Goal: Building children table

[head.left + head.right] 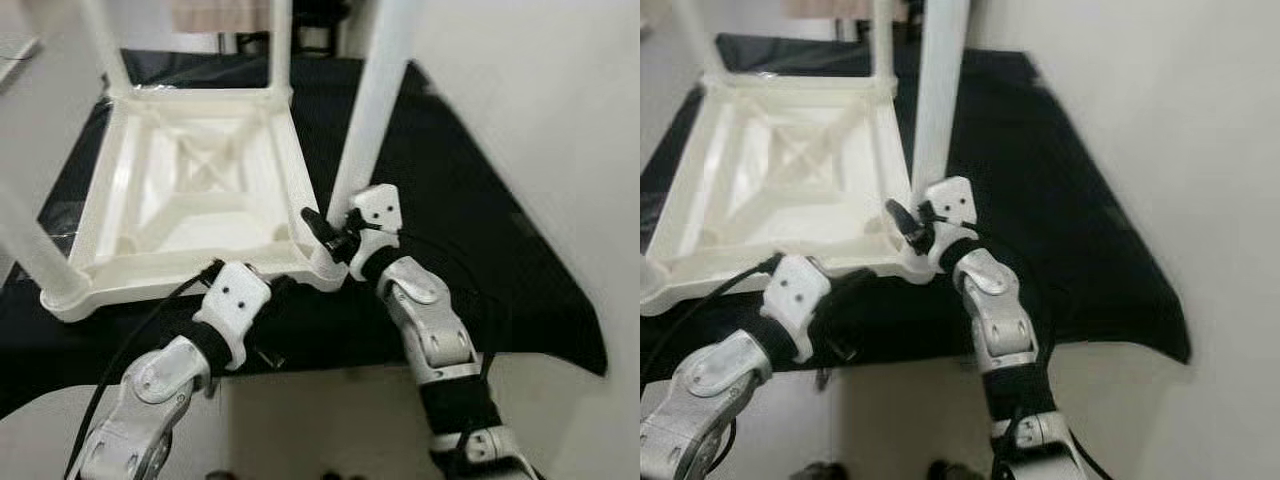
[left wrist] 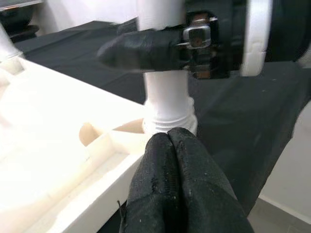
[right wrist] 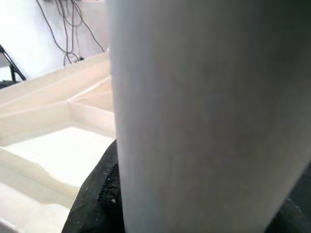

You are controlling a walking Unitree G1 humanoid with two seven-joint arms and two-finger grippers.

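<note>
Upturned top (image 1: 190,190) on black table (image 1: 480,200). Right hand (image 1: 335,235) clamped around near-corner leg (image 1: 375,100); left hand (image 2: 170,145) closed, empty, beside socket. Probably light, stiff, slick plastic; best gripped low.

A black-draped surface (image 1: 470,230) carries the white children's table (image 1: 190,190), lying upside down, legs up.

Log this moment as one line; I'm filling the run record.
stage: leg fitting | right gripper: shut on table leg near its corner socket | left gripper: shut, at upturned tabletop rim | base: black cloth
</note>
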